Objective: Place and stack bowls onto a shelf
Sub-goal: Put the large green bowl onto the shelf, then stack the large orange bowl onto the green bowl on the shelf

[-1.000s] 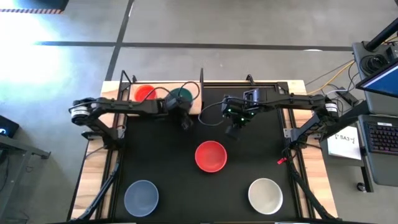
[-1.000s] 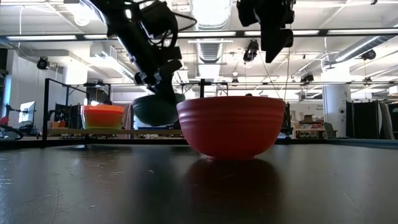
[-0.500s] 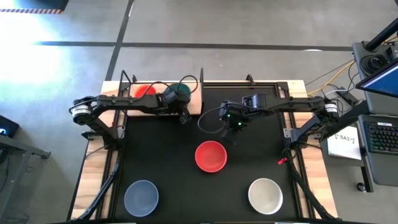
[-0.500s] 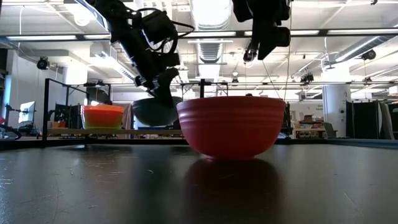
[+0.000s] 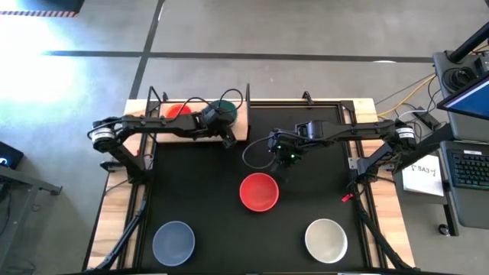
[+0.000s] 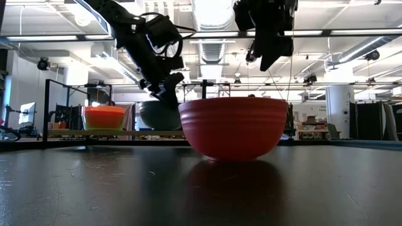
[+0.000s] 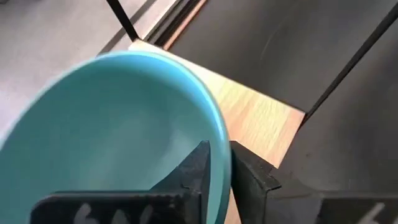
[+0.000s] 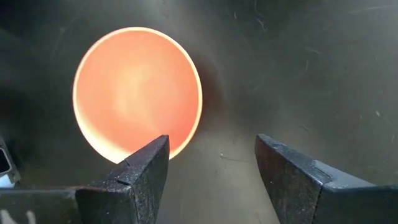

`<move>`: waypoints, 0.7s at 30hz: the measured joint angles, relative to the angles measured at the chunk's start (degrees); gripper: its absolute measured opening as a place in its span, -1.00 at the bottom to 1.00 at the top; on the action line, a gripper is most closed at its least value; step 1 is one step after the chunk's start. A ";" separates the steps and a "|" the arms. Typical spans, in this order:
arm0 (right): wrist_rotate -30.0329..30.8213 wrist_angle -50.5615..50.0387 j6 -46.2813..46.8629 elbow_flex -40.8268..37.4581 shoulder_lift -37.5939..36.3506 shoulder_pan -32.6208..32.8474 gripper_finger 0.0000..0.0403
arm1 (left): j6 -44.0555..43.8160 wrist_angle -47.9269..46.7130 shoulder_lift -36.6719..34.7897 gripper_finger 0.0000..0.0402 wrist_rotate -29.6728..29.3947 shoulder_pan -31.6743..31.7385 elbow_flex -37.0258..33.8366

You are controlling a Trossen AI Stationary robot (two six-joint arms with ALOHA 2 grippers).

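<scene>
The teal bowl (image 5: 222, 114) sits on the pale wood shelf (image 5: 238, 132) at the far left, beside an orange-red bowl (image 5: 176, 111). My left gripper (image 5: 227, 131) is shut on its rim; in the low view the teal bowl (image 6: 159, 116) stands level on the shelf board (image 6: 113, 132). A red bowl (image 5: 259, 191) rests upright on the black mat at the middle. My right gripper (image 5: 283, 156) hangs open above the mat, just beyond the red bowl (image 8: 137, 93), with nothing between its fingers. My left gripper has the teal bowl's rim (image 7: 219, 146) on its near right side, one finger (image 7: 198, 169) inside the bowl and the other (image 7: 249, 180) outside. The fingers slant down from the near side. The bowl stands upright with its base on the shelf.
A grey-blue bowl (image 5: 173, 242) lies at the mat's near left and a white bowl (image 5: 326, 239) at its near right. Thin black posts (image 5: 247, 98) rise at the shelf's corners. Cables and a laptop lie beyond the table's right edge.
My left gripper has carried the teal bowl toward the far edge and lowered it; the bowl, hanging tilted before, now stands level on the shelf board. My right gripper has drifted slightly down and toward the red bowl, still open.
</scene>
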 joint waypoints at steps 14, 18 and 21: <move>-0.47 4.93 0.68 -3.82 0.00 0.11 0.12 | -0.14 -13.29 -0.23 -0.44 4.68 -0.90 9.12; -2.02 8.14 3.69 -6.19 0.00 0.36 0.12 | -1.08 -14.20 -0.29 -0.45 18.83 -1.17 11.04; -3.05 10.56 4.99 -7.99 0.00 1.59 0.12 | -1.74 -13.75 -0.30 -0.46 24.20 -2.63 11.85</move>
